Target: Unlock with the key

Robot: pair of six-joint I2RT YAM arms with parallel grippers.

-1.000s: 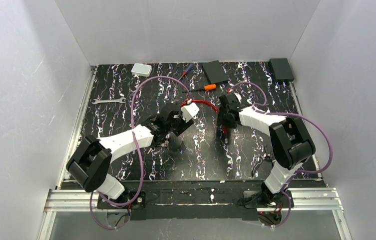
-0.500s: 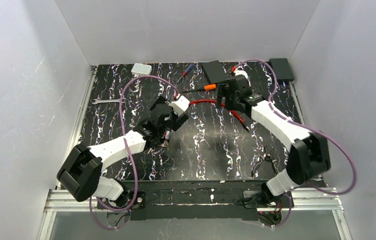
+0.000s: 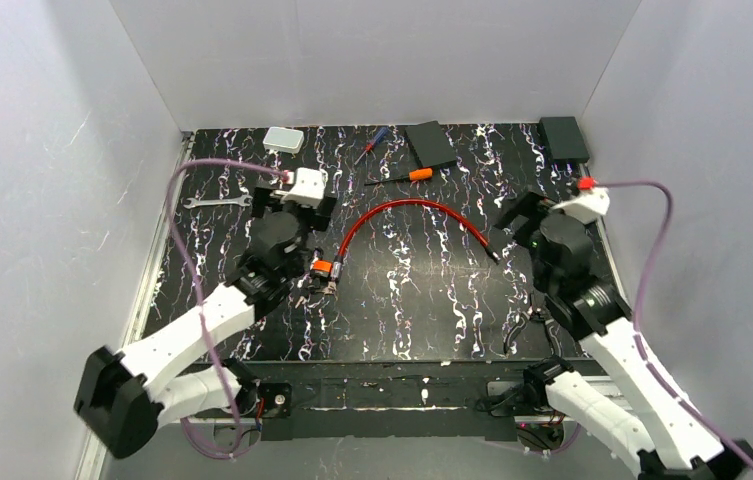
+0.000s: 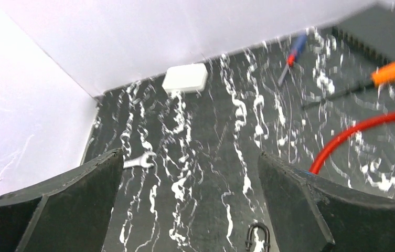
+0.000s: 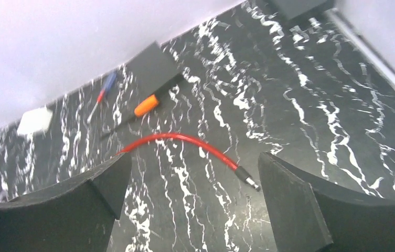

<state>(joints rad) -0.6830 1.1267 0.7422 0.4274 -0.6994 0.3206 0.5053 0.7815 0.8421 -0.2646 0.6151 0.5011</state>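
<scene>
A small orange-and-black piece, the key's head (image 3: 323, 267), lies at the left end of the red cable (image 3: 407, 204), with small silvery bits beside it; I cannot tell whether it sits in a lock. The cable's metal-tipped free end (image 3: 490, 254) lies loose on the mat and also shows in the right wrist view (image 5: 247, 178). My left gripper (image 3: 294, 206) is open and empty, just beyond the key (image 4: 189, 157). My right gripper (image 3: 530, 214) is open and empty, to the right of the cable's free end (image 5: 194, 157).
A silver wrench (image 3: 217, 202) lies at the left. At the back are a white box (image 3: 283, 139), an orange-handled screwdriver (image 3: 407, 176), a small blue-red screwdriver (image 3: 374, 145), a black pad (image 3: 434, 143) and a black box (image 3: 563, 138). Pliers (image 3: 527, 325) lie at the front right.
Both arms have drawn away from the cable, the left to the left and the right to the right. The cable now lies loose in an arc on the mat.
</scene>
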